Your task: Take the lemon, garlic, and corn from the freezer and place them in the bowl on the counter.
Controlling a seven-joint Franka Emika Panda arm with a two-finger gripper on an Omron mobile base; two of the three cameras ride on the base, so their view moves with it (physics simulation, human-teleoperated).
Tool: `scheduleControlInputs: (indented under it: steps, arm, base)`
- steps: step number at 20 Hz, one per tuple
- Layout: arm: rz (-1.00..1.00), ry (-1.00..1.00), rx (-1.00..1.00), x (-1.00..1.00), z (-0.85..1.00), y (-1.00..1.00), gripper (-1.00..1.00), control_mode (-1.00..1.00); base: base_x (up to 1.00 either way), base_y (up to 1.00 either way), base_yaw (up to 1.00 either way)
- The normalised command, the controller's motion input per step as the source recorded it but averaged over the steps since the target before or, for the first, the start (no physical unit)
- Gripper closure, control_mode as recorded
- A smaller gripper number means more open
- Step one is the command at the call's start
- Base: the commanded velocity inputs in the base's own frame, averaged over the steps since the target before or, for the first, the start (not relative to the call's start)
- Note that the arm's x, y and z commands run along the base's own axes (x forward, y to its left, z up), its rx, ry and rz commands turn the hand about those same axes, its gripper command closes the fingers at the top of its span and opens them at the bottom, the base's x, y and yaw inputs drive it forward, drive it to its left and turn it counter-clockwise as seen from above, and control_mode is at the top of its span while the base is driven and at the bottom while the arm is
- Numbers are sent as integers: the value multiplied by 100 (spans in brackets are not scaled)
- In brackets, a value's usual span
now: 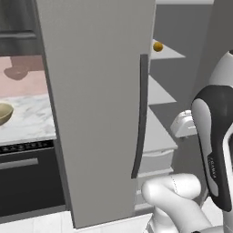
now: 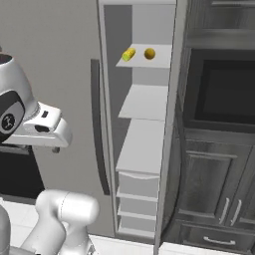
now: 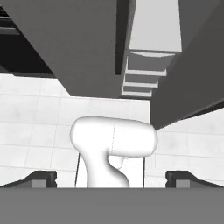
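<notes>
Corn [image 2: 128, 54] beside lemon [image 2: 149, 53] in right base view; bowl [image 1: 5, 113] in left; claw [image 3: 112, 179] wide open, empty

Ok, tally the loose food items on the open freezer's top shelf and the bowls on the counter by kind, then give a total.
Lemon: 1
Corn: 1
Bowl: 1
Total: 3

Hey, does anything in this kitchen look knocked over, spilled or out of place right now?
Nothing stands out. The freezer door is open, with the lemon and corn lying on its top shelf, and the bowl sits upright on the counter.
</notes>
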Motion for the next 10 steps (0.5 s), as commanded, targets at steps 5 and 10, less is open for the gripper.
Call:
scheduleControlInputs:
  steps: [5, 10]
  arm:
    - [0, 0, 0, 0, 0, 0, -100, 100]
    - [0, 0, 0, 0, 0, 0, -100, 100]
  base:
    - [20, -51, 0]
    - [36, -27, 0]
